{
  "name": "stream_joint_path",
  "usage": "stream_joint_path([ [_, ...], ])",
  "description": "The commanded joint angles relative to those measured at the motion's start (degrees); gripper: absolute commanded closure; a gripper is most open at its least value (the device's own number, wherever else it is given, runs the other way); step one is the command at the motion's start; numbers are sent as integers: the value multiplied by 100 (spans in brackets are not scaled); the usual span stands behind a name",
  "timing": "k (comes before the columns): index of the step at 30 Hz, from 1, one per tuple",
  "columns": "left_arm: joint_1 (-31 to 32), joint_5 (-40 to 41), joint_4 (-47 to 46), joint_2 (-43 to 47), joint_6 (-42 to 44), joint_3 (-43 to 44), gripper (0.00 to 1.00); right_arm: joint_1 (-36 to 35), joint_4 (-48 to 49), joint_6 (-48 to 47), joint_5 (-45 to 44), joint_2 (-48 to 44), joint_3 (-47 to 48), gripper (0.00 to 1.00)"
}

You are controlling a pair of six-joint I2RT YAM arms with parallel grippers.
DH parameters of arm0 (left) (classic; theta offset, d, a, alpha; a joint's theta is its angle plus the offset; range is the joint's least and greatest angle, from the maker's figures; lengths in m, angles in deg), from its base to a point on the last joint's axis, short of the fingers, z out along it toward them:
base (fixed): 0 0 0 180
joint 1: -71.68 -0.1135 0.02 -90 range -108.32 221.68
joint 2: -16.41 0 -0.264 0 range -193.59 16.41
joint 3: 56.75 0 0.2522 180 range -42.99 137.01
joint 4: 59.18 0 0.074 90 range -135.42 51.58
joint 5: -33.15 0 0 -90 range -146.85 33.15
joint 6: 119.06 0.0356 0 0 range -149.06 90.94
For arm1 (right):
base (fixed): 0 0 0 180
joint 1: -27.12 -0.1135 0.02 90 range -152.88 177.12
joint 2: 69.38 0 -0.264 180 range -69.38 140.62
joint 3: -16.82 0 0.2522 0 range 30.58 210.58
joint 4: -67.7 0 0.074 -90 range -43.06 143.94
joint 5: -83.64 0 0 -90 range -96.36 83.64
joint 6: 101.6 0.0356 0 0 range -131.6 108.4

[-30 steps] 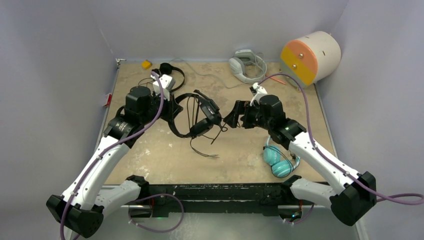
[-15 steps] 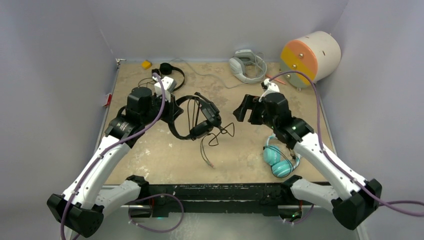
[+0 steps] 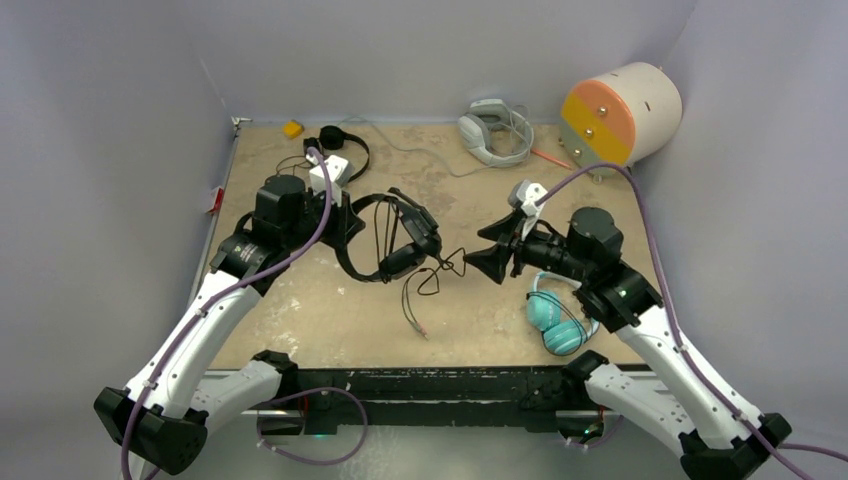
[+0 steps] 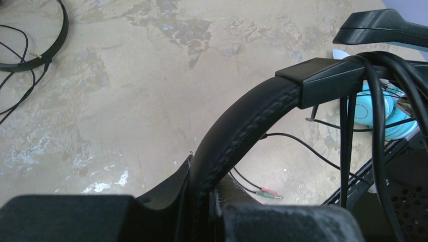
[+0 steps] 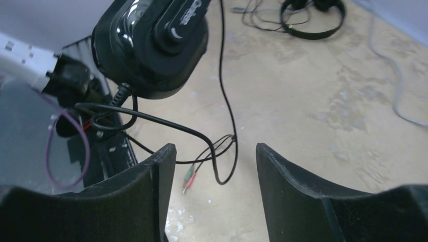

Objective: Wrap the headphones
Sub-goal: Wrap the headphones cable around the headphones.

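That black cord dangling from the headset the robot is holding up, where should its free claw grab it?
Probably the slack loop of the cord just below the ear cup, approached level from the right. The open right gripper faces that loop, which seems to hang clear of the table, while the plugs lie flat and offer little to pinch.

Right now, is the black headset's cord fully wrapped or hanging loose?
Partly wrapped: several strands hang over the headband, but the cord's tail dangles loose, plugs on the table.
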Motion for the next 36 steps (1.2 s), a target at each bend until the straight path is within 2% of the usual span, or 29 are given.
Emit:
stream_joint_path([
  [1,-35,-146,-188,57,-43,198,100,1,183,-626,1206,337,205,38],
  [4,-39,-178,-158,65,-44,232,100,1,364,-664,1212,476,208,41],
  [7,-35,-197,-145,81,-52,257,100,-5,552,-662,1619,651,267,48],
  [11,-35,-133,-147,47,-121,276,100,-7,689,-590,2015,767,314,69],
  [13,-37,-97,-145,1,-166,298,100,-7,720,-537,2158,730,297,84],
  [14,-35,-85,-153,-18,-186,302,100,-7,717,-519,2179,675,289,95],
  [15,-35,-76,-173,-30,-203,303,100,-7,670,-471,2126,622,280,100],
  [22,-35,744,63,-438,-875,559,100,-7,412,-444,2016,-202,-40,100],
  [26,-40,941,159,-779,-1285,872,100,-7,388,-130,2393,-327,-440,100],
  [29,-42,946,123,-871,-1431,1089,100,-7,533,76,2643,-238,-796,88],
  [30,-37,938,113,-883,-1447,1158,100,-7,675,169,2753,-187,-895,80],
  [32,-43,950,99,-886,-1433,1285,100,-7,870,366,2869,-156,-1087,53],
  [33,-39,953,114,-886,-1395,1351,100,-7,993,436,2848,-170,-1163,44],
  [34,-43,954,133,-892,-1339,1410,100,-7,1051,486,2685,-192,-1209,36],
  [36,-38,958,171,-880,-1188,1508,100,-7,1035,575,2269,-187,-1224,30],
])
